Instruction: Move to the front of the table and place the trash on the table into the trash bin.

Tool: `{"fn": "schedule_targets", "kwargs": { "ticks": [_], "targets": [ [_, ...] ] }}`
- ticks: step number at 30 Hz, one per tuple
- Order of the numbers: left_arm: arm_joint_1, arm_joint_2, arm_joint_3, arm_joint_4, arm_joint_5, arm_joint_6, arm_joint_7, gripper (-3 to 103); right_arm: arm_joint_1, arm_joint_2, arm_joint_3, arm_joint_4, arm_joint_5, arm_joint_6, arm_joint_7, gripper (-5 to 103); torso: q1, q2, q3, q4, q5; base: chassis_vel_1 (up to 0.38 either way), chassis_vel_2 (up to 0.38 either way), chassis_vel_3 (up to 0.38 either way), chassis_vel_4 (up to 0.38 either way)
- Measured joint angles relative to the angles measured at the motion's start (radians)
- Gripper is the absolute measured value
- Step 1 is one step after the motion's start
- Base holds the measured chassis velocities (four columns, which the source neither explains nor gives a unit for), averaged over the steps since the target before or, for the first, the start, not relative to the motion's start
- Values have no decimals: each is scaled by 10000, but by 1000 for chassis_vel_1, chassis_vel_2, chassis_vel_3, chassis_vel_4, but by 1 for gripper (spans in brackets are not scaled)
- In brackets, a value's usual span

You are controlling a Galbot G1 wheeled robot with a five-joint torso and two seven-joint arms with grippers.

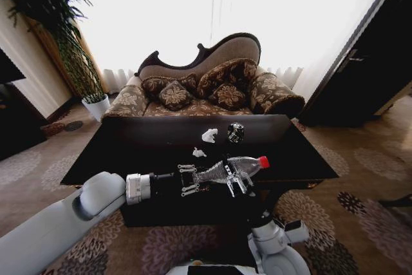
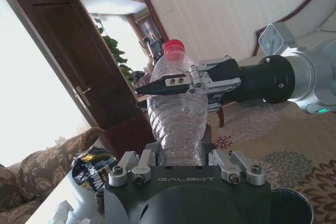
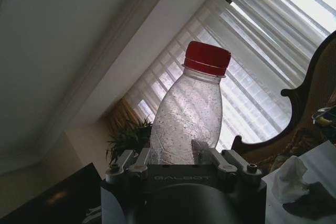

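Note:
The clear bottle [image 1: 225,170] with a red cap lies level just above the black table [image 1: 116,152], near its front edge. My left gripper [image 1: 193,180] is opening at its base and my right gripper [image 1: 237,181] is shut on its middle. In the left wrist view the bottle [image 2: 176,114] rises from my left gripper [image 2: 181,162], and the right gripper [image 2: 173,85] clamps it below the cap. Farther back on the table are two white paper bits [image 1: 209,135] [image 1: 199,153] and a dark shiny object [image 1: 235,132]. The trash bin [image 2: 291,205] shows as a dark round rim low beside my left wrist.
A patterned sofa [image 1: 206,88] stands behind the table. A white plant pot [image 1: 96,106] is at the back left and a dark door [image 1: 367,82] at the right. Patterned carpet surrounds the table. A brown door [image 2: 68,61] lies beyond the right arm.

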Motion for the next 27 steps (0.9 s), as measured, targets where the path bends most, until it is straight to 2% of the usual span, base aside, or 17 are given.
{"fn": "schedule_targets", "kwargs": {
  "ticks": [1, 2, 4, 7, 11, 13, 17, 18, 20, 22, 23, 27],
  "targets": [
    [34, 0, -57, -6, -18, 11, -1, 41, -2, -6, 4, 3, 7, 4, -21, 33, 0, -1, 0, 0, 0, 0, 0, 0, 0],
    [34, 0, -57, -6, -18, 11, -1, 41, -2, -6, 4, 3, 7, 4, -21, 33, 0, -1, 0, 0, 0, 0, 0, 0, 0],
    [168, -2, -268, -52, -76, 35, -18, 52, 1, -28, 48, 8, 47, 15, -57, 30, -1, -1, 0, 1, 0, 0, 0, 0, 0],
    [267, -27, -457, -72, -124, 77, -39, 57, 12, -47, 110, 10, 62, 33, -58, 28, -1, -1, 0, 0, 0, 0, 0, 0, 0],
    [736, -175, -1279, -260, -304, 88, -100, 79, 41, -130, 350, -75, 64, 84, -92, 26, -1, -1, 0, 0, -1, 0, 0, 0, 0],
    [869, -200, -1469, -303, -328, 84, -111, 79, 42, -153, 381, -103, 61, 87, -116, 26, -1, 0, 0, 0, 1, 0, 0, 0, 0],
    [2181, -525, -2696, -515, -345, -133, -89, 98, 97, -323, 833, -209, 185, 170, -326, 26, -1, -1, 0, 1, 1, 0, 0, 0, 0],
    [2181, -525, -2696, -515, -345, -133, -89, 98, 97, -323, 833, -209, 185, 170, -326, 26, -1, -1, 0, 1, 1, 0, 0, 0, 0],
    [3048, -924, -3366, -540, -298, -237, -77, 100, 116, -409, 1032, -199, 439, 170, -375, 26, -1, -1, 0, 1, 1, 0, 0, 0, 0],
    [3796, -1558, -4083, -571, -259, -325, -93, 100, 127, -526, 1313, -138, 716, 152, -394, 26, -2, -1, 0, 1, 0, 0, 0, 0, 0],
    [3796, -1558, -4083, -571, -259, -325, -93, 100, 127, -526, 1313, -138, 716, 152, -394, 26, -2, -1, 0, 1, 0, 0, 0, 0, 0],
    [4560, -2533, -5185, -669, -487, -389, -126, 100, 123, -726, 1717, -9, 1035, 18, -376, 26, -2, 0, -1, 2, -1, 0, 0, 0, 0]
  ]
}}
